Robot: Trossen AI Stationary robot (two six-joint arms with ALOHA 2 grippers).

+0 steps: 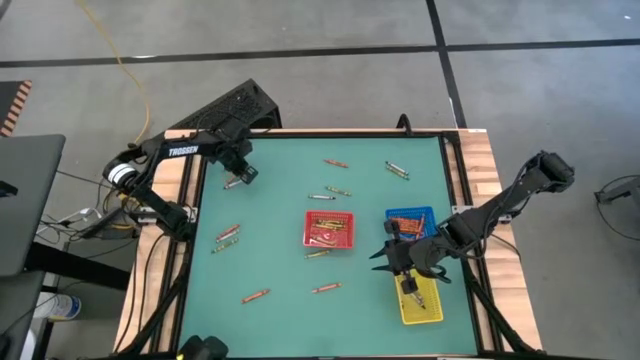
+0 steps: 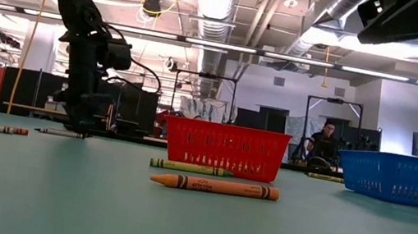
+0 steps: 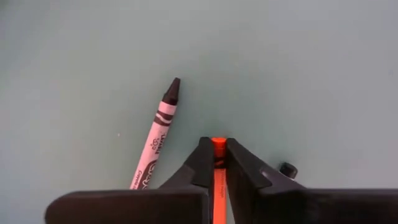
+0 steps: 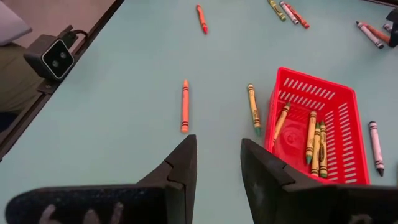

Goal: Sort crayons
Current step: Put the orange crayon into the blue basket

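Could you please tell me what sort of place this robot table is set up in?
Probably an industrial lab or workshop: exposed ceiling ducts, a bare concrete floor, and a person seated among equipment racks behind the table.

Left gripper [image 1: 240,175] down at far-left of green mat [image 1: 280,230], right gripper [image 1: 392,255] hovering by yellow tray [image 1: 420,305]. Red tray [image 1: 330,229] mid-mat, blue tray [image 1: 410,220] right. Crayons [image 1: 228,236] scattered everywhere lol.
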